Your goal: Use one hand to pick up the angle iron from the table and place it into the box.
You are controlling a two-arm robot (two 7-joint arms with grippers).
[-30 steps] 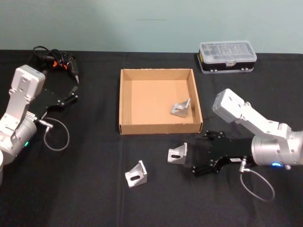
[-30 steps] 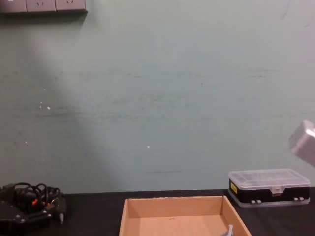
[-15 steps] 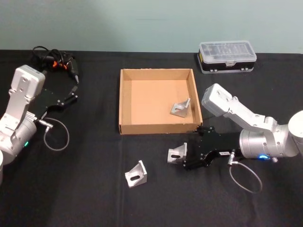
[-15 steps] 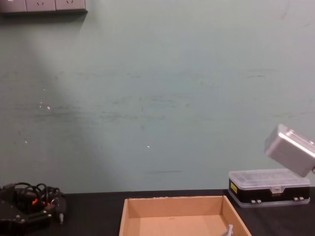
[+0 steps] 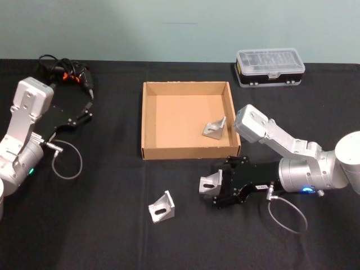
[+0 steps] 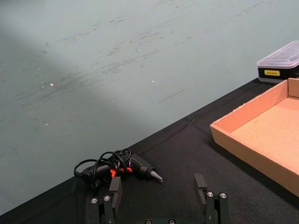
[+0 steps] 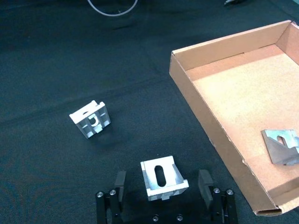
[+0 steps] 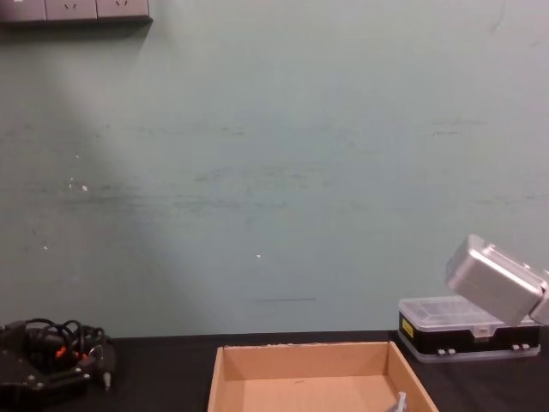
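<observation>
Two open, empty pincers — right pincer [image 7: 162, 176] astride angle iron [image 5: 210, 183], left pincer [image 6: 158, 183] parked far-left

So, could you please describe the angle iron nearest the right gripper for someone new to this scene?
Find the cardboard box on the black table, right of the idle left gripper; just before the box's near right corner lies a silver angle iron. Unlike the bracket inside the box and the bracket farther left, it sits between the right gripper's open fingers.
</observation>
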